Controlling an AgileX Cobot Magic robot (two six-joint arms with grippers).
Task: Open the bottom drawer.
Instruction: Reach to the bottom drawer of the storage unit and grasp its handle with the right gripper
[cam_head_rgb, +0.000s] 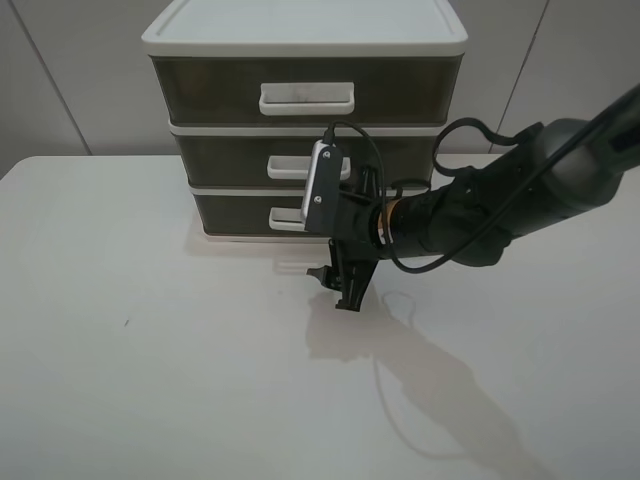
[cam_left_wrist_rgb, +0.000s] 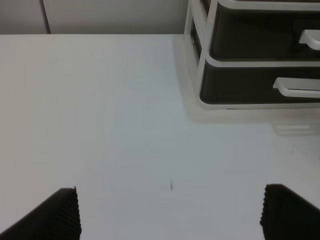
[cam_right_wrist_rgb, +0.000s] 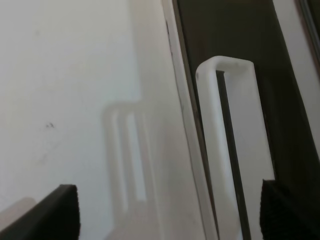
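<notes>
The white-framed drawer unit (cam_head_rgb: 305, 40) stands at the back of the table. The bottom drawer (cam_head_rgb: 235, 212) is smoky brown with a white loop handle (cam_head_rgb: 285, 218), and its front sits flush with the frame. My right gripper (cam_head_rgb: 336, 285) reaches in from the right, turned on its side, just in front of that drawer and close to the handle. In the right wrist view the handle (cam_right_wrist_rgb: 235, 150) lies between the spread fingertips (cam_right_wrist_rgb: 50, 215), nearer the far one, and the gripper (cam_right_wrist_rgb: 170, 220) is open and empty. My left gripper (cam_left_wrist_rgb: 172, 215) is open and empty over bare table, with the bottom drawer (cam_left_wrist_rgb: 240, 85) ahead.
The top drawer (cam_head_rgb: 200, 90) and the middle drawer (cam_head_rgb: 225, 158) sit shut above it. The white table (cam_head_rgb: 150, 350) stretches out in front and to the left. The right arm's cable (cam_head_rgb: 455, 135) loops above the wrist. A grey wall stands behind.
</notes>
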